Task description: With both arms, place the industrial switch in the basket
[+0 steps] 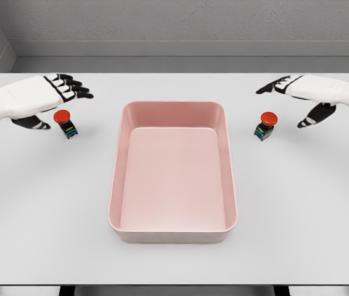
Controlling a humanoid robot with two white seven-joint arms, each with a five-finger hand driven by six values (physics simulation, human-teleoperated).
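Resting on the table: a pink basket (172, 176) sits at the centre of the frame, long side running away from the camera, with nothing visible inside it.
Table: a pale grey top (45, 216) fills most of the frame; its near edge is in view just above the bottom of the frame, where dark leg parts show only as slivers.
Left switch: an industrial switch with a red mushroom button (65, 123) stands at the upper left, well apart from the basket's left wall. Its dark body carries small coloured marks (too small to read).
Right switch: a second red-buttoned switch (265, 125) stands at the upper right, just beyond the basket's right wall and not touching it; the same blur applies to its body.
Left hand: the left hand (45, 98) hovers at the upper left, fingers spread and pointing toward the middle, thumb hanging below. It holds nothing; the switch stands just below and beside the fingertips, and whether the thumb touches it I cannot tell. Its forearm is cut off by the left edge.
Right hand: the right hand (301, 95) hovers at the upper right, fingers extended and loose, thumb dropped toward the table, holding nothing. The switch lies just beside it toward the centre, apart from the thumb. Its arm is cut off at the right edge.
Background: a grey wall (plain, featureless) runs behind the table.
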